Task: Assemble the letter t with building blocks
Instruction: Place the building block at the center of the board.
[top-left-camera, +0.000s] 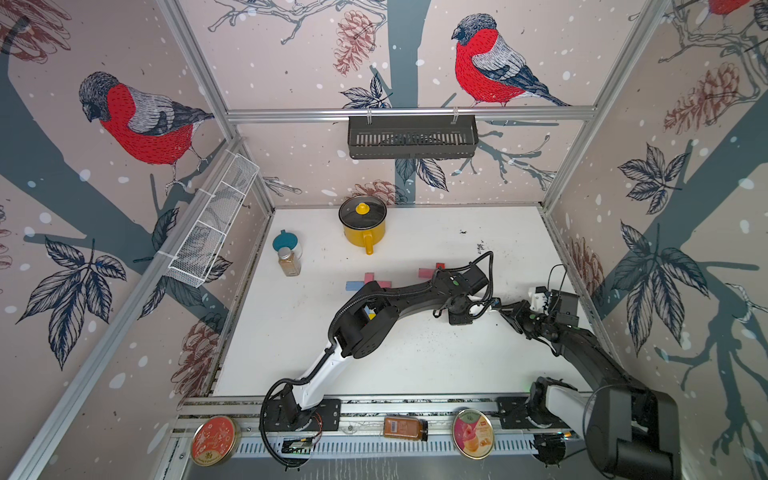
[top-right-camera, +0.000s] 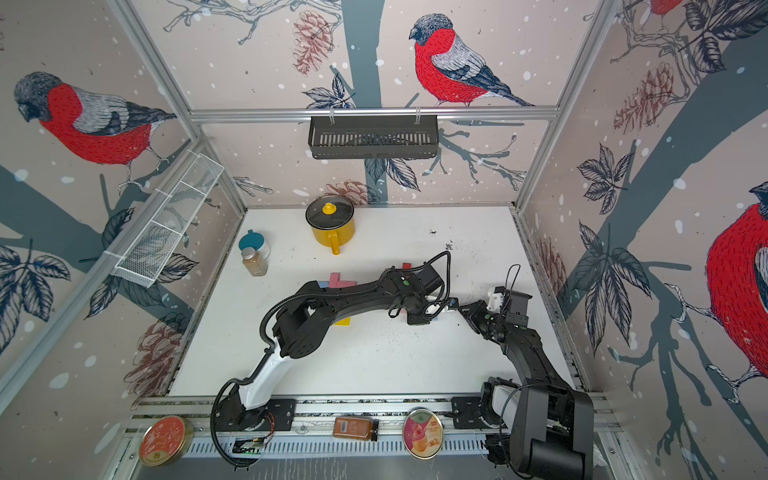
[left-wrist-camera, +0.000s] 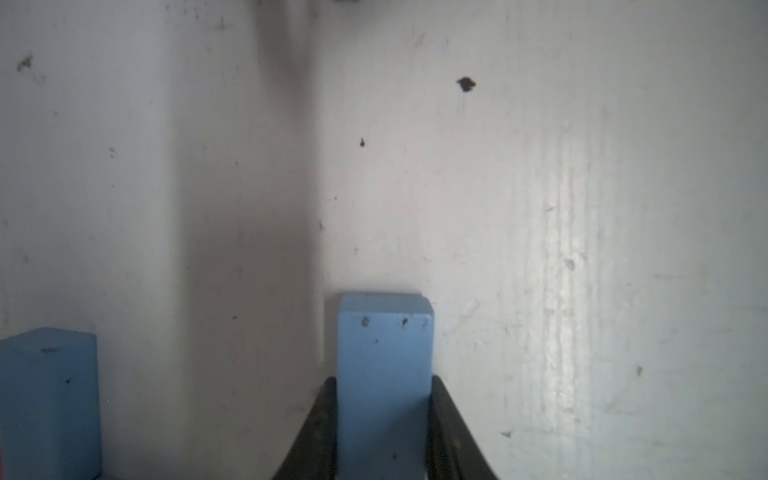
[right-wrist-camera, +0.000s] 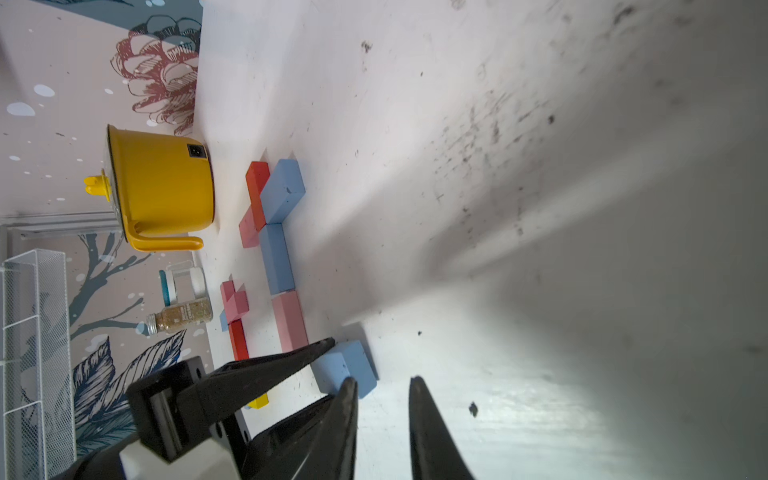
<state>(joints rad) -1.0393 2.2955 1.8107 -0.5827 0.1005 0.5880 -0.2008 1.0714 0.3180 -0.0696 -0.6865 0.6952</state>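
My left gripper (left-wrist-camera: 383, 379) is shut on a light blue building block (left-wrist-camera: 384, 340), low over the white table. Another light blue block (left-wrist-camera: 48, 395) stands beside it. In the right wrist view the held block (right-wrist-camera: 353, 365) ends a line made of a pink block (right-wrist-camera: 291, 320) and two blue ones (right-wrist-camera: 276, 257), with a red block (right-wrist-camera: 255, 191) alongside. My right gripper (right-wrist-camera: 383, 380) hovers just beside the held block, jaws a little apart and empty. In both top views the two grippers meet right of centre (top-left-camera: 498, 307). A yellow block (top-right-camera: 343, 321) lies under the left arm.
A yellow pot (top-left-camera: 363, 226) with a lid stands at the back. A spice jar (top-left-camera: 289, 261) and a teal-lidded jar (top-left-camera: 284, 241) sit back left. A pink and blue cross of blocks (top-left-camera: 368, 282) lies behind the left arm. Tins and a bottle rest on the front rail (top-left-camera: 405, 428).
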